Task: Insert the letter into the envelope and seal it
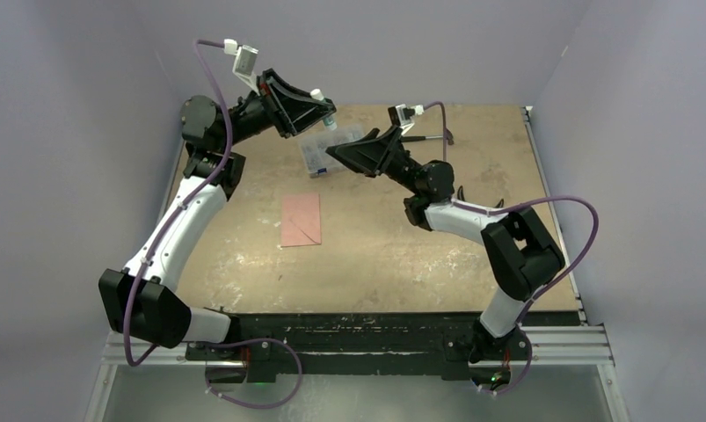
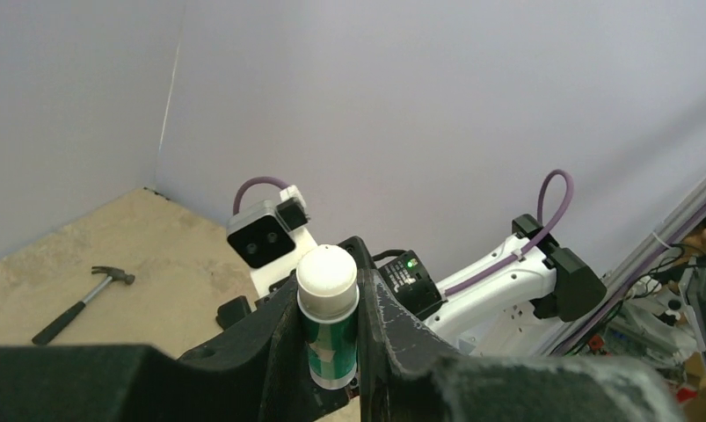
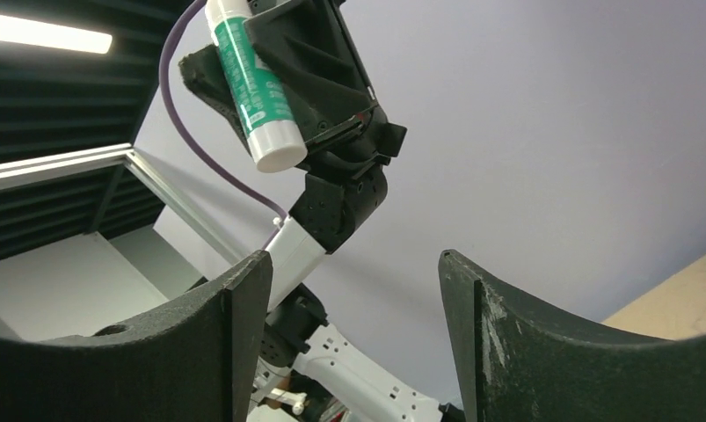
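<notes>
from above, two arms reach toward the far side of the tabletop [image 1: 402, 264]. one salmon-pink envelope [image 1: 301, 220] lies flat on it, left of the middle, with diagonal seam lines showing, well apart from both grippers; whether its flap is down cannot be told. farther back sits one clear compartment box [image 1: 312, 156]. the left gripper [image 1: 318, 105] is raised over the box's far side and clamps one glue stick [image 1: 329, 121], white cap toward the back wall. the right gripper [image 1: 336, 151] points left over the box, and from here its opening is hard to judge. in the left wrist view, the left gripper [image 2: 327, 352] has its two fingers [image 2: 261, 352] pressed against either side of the glue stick [image 2: 328, 325], which has a green label and a white cap pointing toward the camera. beyond it are the right arm's wrist camera [image 2: 261, 237] and one hammer [image 2: 81, 303] lying on the tabletop [image 2: 156, 246] near the wall. in the right wrist view, the right gripper [image 3: 353, 334] is spread wide with nothing between its two fingers [image 3: 156, 352]. above it, the left gripper [image 3: 305, 70] holds the glue stick [image 3: 252, 88] tilted, with one white end pointing down toward this camera.
</notes>
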Controlling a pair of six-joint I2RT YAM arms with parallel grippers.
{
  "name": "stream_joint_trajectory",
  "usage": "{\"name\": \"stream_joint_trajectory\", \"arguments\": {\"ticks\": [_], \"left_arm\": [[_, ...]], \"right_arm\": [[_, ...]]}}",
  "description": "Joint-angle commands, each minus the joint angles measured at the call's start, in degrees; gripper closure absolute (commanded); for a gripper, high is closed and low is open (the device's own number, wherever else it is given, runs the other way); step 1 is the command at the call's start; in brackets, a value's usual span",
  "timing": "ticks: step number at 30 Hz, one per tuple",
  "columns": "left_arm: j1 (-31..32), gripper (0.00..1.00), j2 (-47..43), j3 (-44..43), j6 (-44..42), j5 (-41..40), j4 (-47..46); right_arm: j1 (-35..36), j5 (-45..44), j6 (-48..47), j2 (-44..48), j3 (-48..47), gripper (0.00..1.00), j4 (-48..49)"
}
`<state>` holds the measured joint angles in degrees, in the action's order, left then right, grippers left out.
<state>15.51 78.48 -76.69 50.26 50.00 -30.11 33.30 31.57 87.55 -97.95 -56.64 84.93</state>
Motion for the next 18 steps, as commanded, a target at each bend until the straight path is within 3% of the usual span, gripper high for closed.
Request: {"name": "stream_joint_trajectory", "arguments": {"ticks": [1, 6, 12, 18], "left_arm": [[0.3, 1.00, -0.9, 1.1, 2.4, 3.8, -7.9], [0.6, 1.00, -1.0, 1.9, 3.4, 4.2, -8.9], [0.6, 1.00, -1.0, 2.1, 3.9, 4.6, -9.5], [0.6, 1.00, -0.8, 2.5, 4.6, 4.4, -10.0]], "right_arm": [[-0.1, 0.6, 0.1, 1.0, -3.0, 0.26, 15.4], [-0.1, -1.1, -1.2, 1.1, -4.9, 0.26, 12.4], [-0.1, -0.8, -2.8, 0.2, -8.2, 0.49, 9.2], [-0.1, -1.0, -3.6, -0.3, -8.8, 0.52, 7.6]]}}
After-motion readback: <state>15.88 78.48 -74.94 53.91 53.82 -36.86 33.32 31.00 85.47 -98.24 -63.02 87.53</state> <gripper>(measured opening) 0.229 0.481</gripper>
